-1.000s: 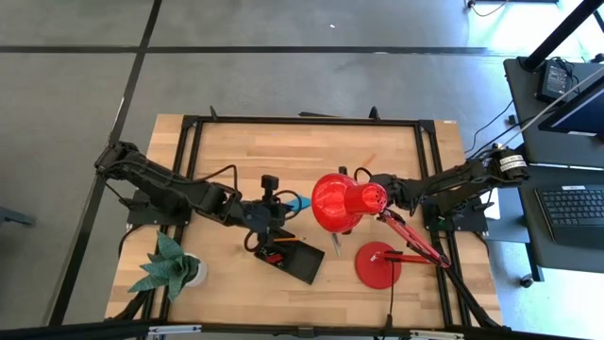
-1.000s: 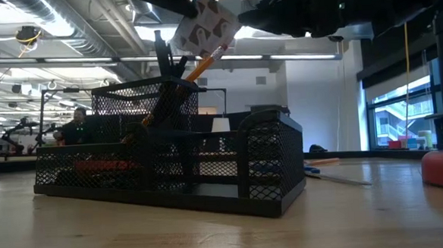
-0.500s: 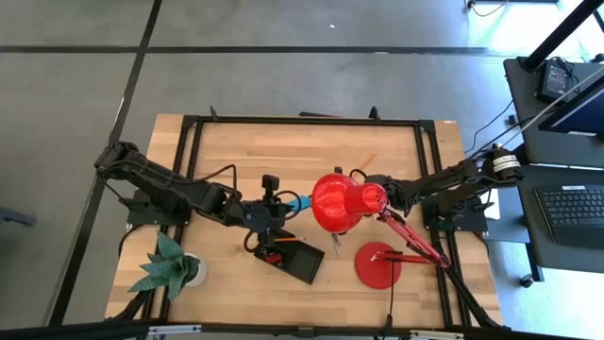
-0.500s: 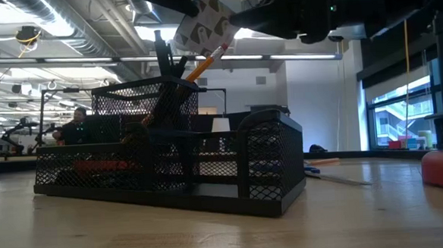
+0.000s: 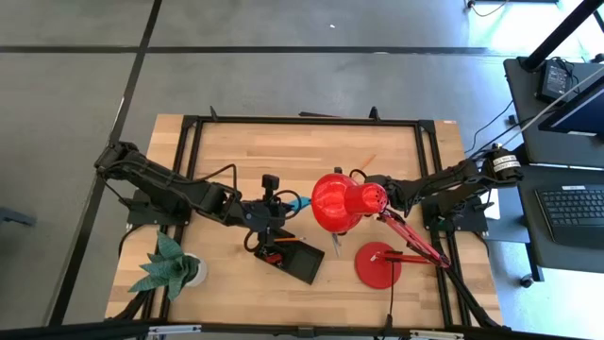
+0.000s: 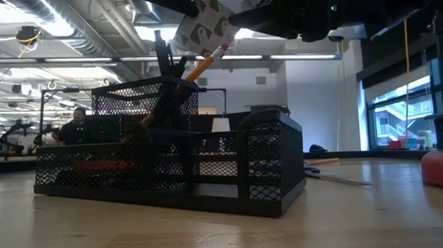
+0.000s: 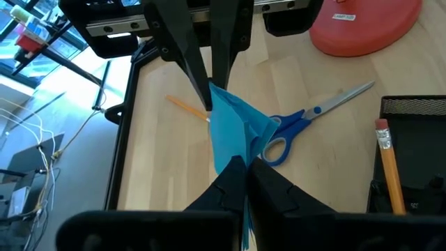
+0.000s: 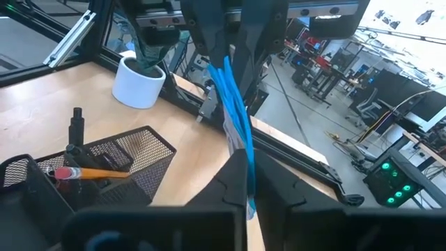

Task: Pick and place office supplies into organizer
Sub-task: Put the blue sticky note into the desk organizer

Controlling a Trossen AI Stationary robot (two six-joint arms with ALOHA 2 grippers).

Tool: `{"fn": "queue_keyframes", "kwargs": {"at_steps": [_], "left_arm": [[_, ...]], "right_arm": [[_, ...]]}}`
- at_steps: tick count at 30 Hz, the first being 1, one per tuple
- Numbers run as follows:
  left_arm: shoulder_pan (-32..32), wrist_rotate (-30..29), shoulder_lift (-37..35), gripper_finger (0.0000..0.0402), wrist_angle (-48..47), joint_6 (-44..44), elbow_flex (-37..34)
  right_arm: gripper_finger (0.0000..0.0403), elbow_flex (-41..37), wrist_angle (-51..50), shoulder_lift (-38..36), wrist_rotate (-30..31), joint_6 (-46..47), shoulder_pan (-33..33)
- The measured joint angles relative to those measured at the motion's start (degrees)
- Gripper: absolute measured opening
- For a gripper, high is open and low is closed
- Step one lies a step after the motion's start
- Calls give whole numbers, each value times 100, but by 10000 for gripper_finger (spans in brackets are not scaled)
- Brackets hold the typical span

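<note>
Blue sticky-note pad (image 7: 233, 132) pinched from both ends above the worktop (image 5: 283, 156): left hand (image 7: 237, 171) clamped on one edge, right hand (image 8: 240, 164) on the opposite. Organizer (image 5: 293, 257) at about five o'clock from the pad, nearer the left hand.

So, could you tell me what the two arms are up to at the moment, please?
Both arms meet over the middle of the wooden table, holding one blue sticky-note pad between them. The left claw is shut on one edge of it and the right claw on the opposite edge, so it hangs in the air, looking like a handover. Below lie blue-handled scissors and a pencil. The black mesh organizer beside them already holds an orange pencil and black pens.
</note>
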Motion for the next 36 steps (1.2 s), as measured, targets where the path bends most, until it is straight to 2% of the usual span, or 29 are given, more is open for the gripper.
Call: {"fn": "queue_keyframes", "kwargs": {"at_steps": [4,9,15,23,27,29,31,36], "left_arm": [[0,39,0,13,-7,53,-2],[0,472,0,63,-56,-21,-2],[0,257,-138,107,-610,-182,-2],[10,236,-728,103,-1038,-610,-64],[142,273,-1210,98,-917,-629,-426],[292,300,-1474,96,-580,-644,-754],[512,541,-1757,94,-99,-593,-1135],[1226,1726,-2386,92,1002,-470,-2072]], "right_arm": [[8,0,-39,0,-7,1,0],[8,0,-107,0,5,-3,2],[6,0,-168,-4,661,-66,15],[6,8,-172,-129,1167,-747,606],[6,9,-275,-258,1700,-837,1084],[6,9,-289,-302,1751,-919,1299],[6,8,-299,-317,1755,-976,1490],[6,9,-469,-317,1679,-1040,1775]]}}
